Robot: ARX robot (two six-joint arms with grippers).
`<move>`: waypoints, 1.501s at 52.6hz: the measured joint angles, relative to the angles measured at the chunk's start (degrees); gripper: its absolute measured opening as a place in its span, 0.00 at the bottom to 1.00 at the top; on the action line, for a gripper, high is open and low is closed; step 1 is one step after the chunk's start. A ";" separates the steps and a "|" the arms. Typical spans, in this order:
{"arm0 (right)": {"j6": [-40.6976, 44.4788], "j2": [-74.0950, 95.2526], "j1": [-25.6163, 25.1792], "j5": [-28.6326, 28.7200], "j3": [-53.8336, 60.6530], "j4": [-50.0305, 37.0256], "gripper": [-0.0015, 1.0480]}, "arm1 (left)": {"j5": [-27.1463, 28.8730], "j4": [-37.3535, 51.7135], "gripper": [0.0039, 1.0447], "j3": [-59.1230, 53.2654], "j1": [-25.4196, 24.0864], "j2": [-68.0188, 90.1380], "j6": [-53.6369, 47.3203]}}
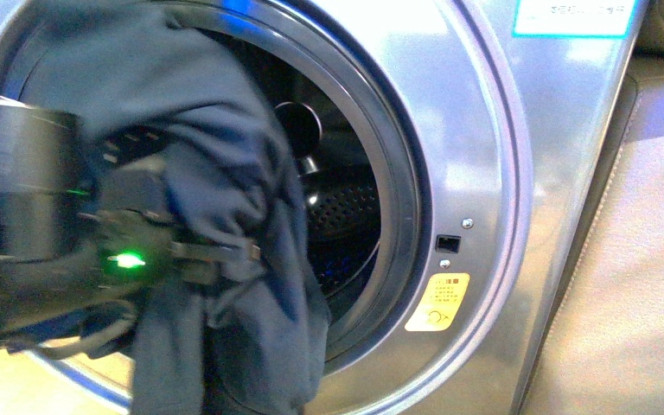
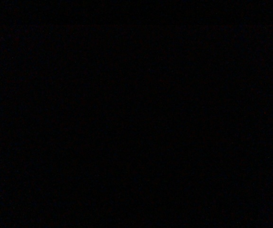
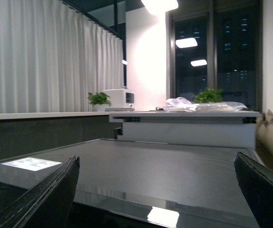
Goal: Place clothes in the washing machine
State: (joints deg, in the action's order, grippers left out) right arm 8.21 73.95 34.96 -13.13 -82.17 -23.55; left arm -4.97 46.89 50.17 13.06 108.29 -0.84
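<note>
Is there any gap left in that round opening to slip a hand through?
Yes, on the right of the washing machine opening: between the hanging clothes and the rubber rim, where the drum shows. The left side and bottom are crowded by the clothes and the left arm.

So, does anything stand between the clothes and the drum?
Nothing visible does. The washing machine porthole is open; the clothes drape over the left arm at its mouth, drum showing behind.
</note>
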 joint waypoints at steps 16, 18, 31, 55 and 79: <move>-4.46 -9.05 -8.74 -5.07 15.32 -0.96 0.93 | 1.38 -0.79 0.12 4.90 0.17 5.66 0.11; -5.60 -9.90 -10.03 -5.49 17.00 -0.96 0.93 | 1.49 -0.83 0.12 5.33 0.13 6.43 0.24; -13.22 -14.49 -15.04 -6.51 29.29 -2.91 0.93 | 2.08 -1.42 0.12 9.18 -0.87 11.04 0.85; -9.31 -26.45 -22.40 1.16 49.44 8.37 0.51 | 3.52 -5.25 0.12 18.91 -1.44 17.92 1.33; -8.33 -38.86 -29.14 7.54 68.39 2.60 0.02 | 6.47 -11.65 0.12 36.63 -2.25 26.56 2.05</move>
State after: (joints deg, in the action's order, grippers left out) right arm -0.12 35.09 5.82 -5.58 -13.78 -20.95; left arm 1.50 35.24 86.80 10.81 134.85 1.21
